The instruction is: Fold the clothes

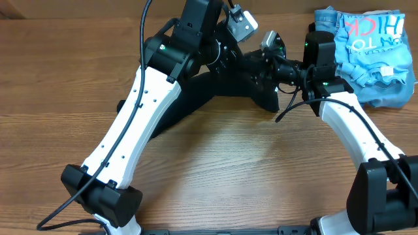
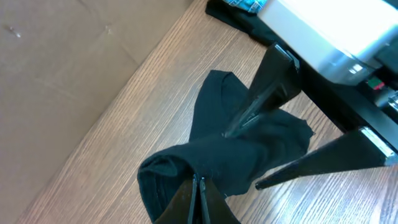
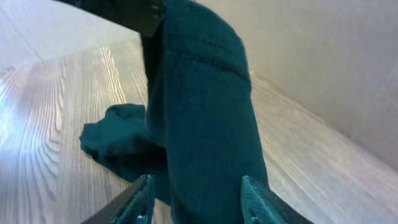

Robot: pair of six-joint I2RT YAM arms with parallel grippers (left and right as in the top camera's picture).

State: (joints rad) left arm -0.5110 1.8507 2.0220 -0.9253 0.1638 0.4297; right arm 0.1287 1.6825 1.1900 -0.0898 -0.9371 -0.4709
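Note:
The clothes, a black T-shirt (image 1: 196, 98), lie bunched on the wooden table at the back middle, partly hidden under both arms. My left gripper (image 2: 199, 180) is shut on a gathered fold of the black T-shirt (image 2: 211, 155) and holds it up off the table. In the left wrist view the right gripper (image 2: 241, 160) comes in from the right, with its two dark fingers (image 2: 267, 93) spread on either side of the cloth. In the right wrist view my right gripper (image 3: 198, 190) stands open around a hanging band of the T-shirt (image 3: 205, 112).
A light blue printed shirt (image 1: 372, 39) lies on blue jeans (image 1: 392, 94) at the back right corner. A brown wall (image 2: 68, 56) borders the table's far edge close behind the grippers. Bare wood (image 1: 228, 170) lies in front, between the two arms.

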